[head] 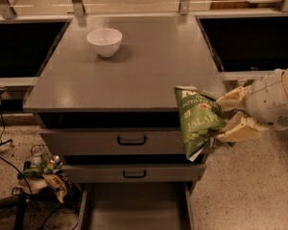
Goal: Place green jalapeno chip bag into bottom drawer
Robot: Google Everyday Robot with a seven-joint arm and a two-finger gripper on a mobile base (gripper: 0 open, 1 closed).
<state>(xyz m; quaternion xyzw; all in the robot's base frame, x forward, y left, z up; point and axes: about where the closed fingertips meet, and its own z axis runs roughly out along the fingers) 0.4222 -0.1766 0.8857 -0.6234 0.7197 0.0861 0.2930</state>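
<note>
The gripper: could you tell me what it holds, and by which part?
The gripper holds the chip bag by its right edge, at the cabinet's front right corner.

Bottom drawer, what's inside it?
Only a bare grey floor shows in the bottom drawer; its back hides under the drawer above. The end effector holds the green jalapeno chip bag higher up, right.

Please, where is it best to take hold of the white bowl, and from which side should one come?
Grip the white bowl by its rim, coming from above: it stands upright, open side up, on the cabinet top. The pincer is at the cabinet's right front corner, shut on the green chip bag.
</note>
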